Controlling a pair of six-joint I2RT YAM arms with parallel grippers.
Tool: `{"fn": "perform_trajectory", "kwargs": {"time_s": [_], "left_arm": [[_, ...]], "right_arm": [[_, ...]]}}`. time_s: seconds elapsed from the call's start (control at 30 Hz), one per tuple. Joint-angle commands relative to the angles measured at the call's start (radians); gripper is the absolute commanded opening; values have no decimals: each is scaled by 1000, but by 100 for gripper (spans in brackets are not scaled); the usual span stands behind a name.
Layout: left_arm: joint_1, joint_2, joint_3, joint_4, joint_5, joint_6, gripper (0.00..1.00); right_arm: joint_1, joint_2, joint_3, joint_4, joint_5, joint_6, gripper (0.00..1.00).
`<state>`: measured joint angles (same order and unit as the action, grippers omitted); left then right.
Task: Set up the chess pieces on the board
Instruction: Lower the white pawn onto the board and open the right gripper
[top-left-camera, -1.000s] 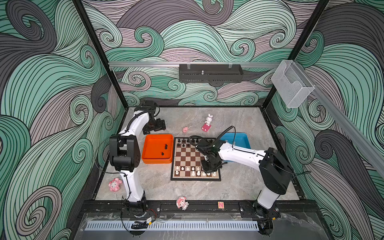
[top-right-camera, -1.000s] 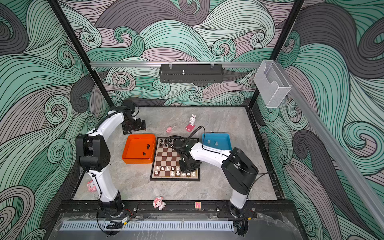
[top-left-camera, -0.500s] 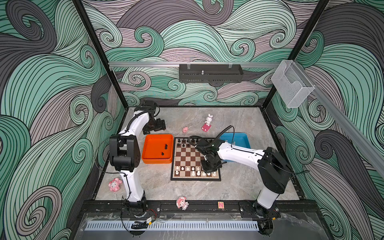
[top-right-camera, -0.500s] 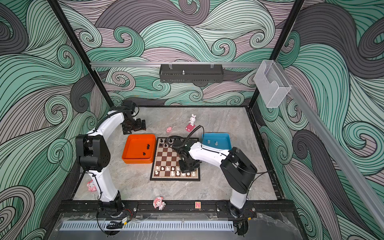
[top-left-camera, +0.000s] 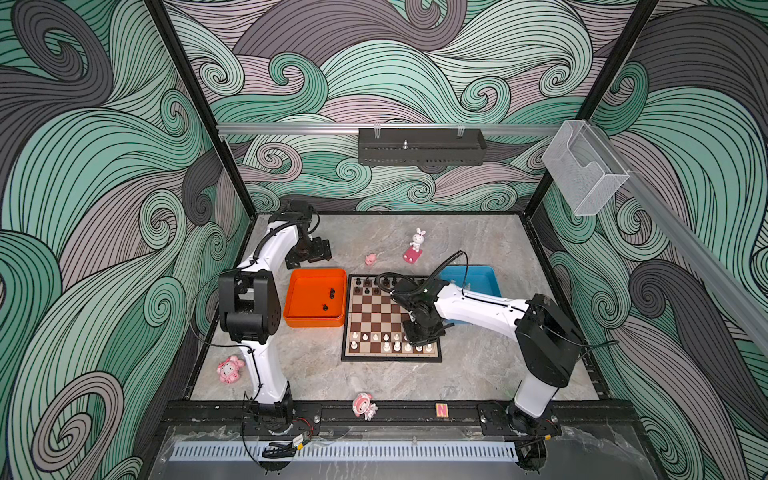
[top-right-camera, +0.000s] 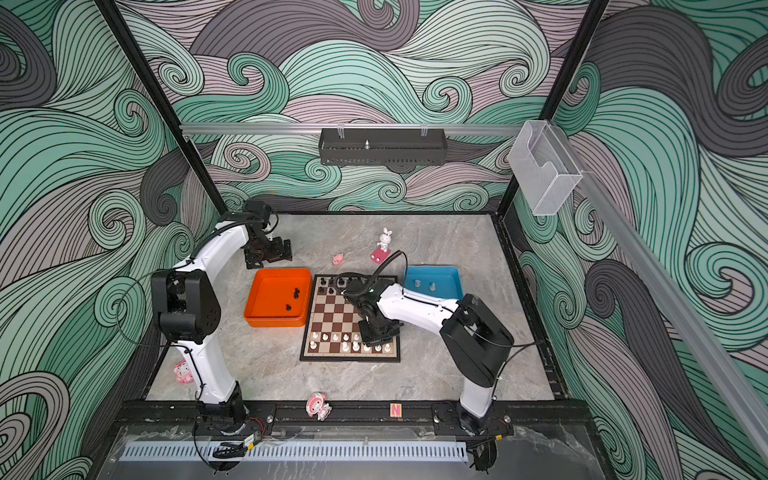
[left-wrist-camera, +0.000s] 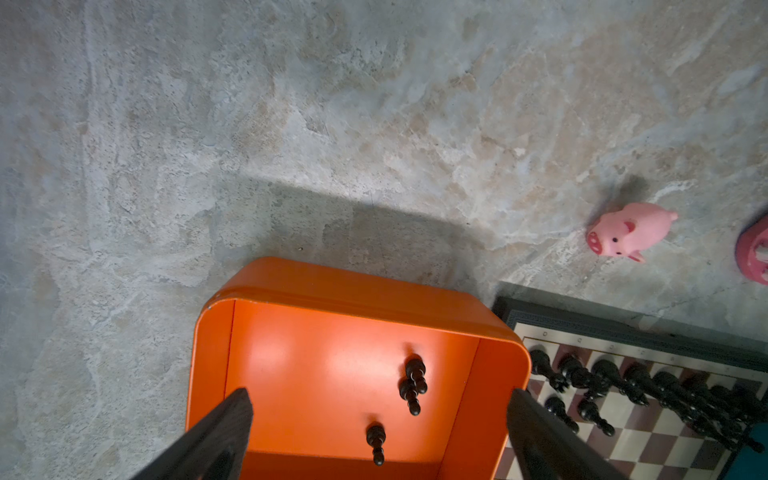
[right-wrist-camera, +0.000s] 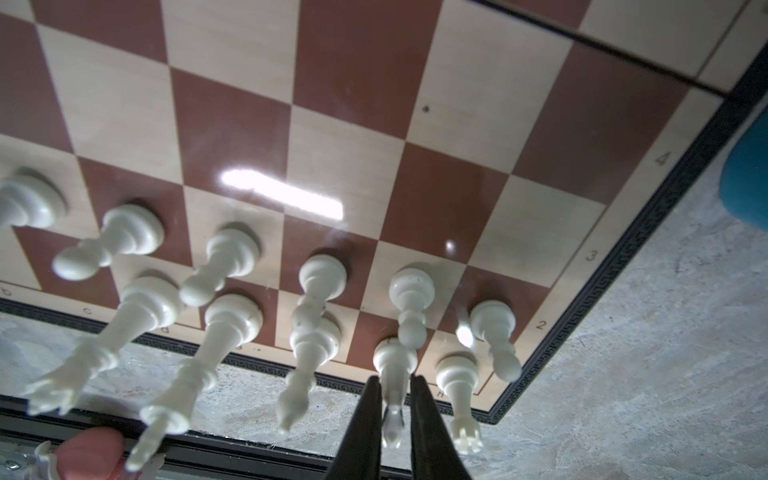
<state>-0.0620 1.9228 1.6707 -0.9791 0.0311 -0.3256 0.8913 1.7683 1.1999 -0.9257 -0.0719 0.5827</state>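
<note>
At the right gripper (right-wrist-camera: 395, 380): jaws narrow, pinched on the upper part of a white piece (right-wrist-camera: 395, 357). Piece upright, base down on the board (right-wrist-camera: 627, 206), near row, one square in from the right edge, just beside the corner piece. In both top views, hangs low over that near right corner, the piece still showing just below it.

At the left gripper (left-wrist-camera: 378, 395): jaws wide, holding nothing, touching nothing. Hangs at the far left, above the table (top-left-camera: 478, 374) near the far wall of the orange tray (top-left-camera: 313, 323).

Against a second ago: right forearm and its cable loop a little further left, with the gripper at the same corner of the board. Left arm unmoved. Same three black pieces in the orange tray.

As for the board (top-left-camera: 390, 358): flat on the table, mid-scene, between the orange tray on the left and the blue tray (top-left-camera: 478, 274) on the right, close to both. Brown and cream squares, cream rim with small letters and numbers, thin black border.

As for the white pieces (top-left-camera: 386, 340): small, glossy, round-based, standing in the two near rows. Tall ones nearest, short ones one row further in, with a gap left of middle in the near row. Two more white ones (top-right-camera: 424, 285) in the blue tray.

As for the black pieces (top-left-camera: 368, 284): standing in the two far rows, partly hidden by the right arm. Three more in the orange tray, two touching (left-wrist-camera: 413, 382) and one apart (left-wrist-camera: 376, 440).
</note>
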Motion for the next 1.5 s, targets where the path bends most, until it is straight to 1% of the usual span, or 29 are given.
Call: {"fn": "perform_trajectory", "kwargs": {"time_s": [0.0,0.17,0.7,0.87,1.03,1.47], "left_arm": [[-6,16,3,-6,4,-3,98],[-6,15,1,-7,3,-3,98],[-7,12,2,-8,0,-3,98],[-6,12,1,-6,1,-3,98],[-7,11,1,-7,0,-3,98],[-7,13,1,-7,1,-3,98]], "right_arm": [[6,16,18,-16,9,0,13],[6,16,17,-4,-11,6,9],[5,17,17,11,-37,14,7],[5,17,15,10,-34,13,7],[5,16,15,10,-18,14,10],[5,16,18,11,-5,14,11]]}}
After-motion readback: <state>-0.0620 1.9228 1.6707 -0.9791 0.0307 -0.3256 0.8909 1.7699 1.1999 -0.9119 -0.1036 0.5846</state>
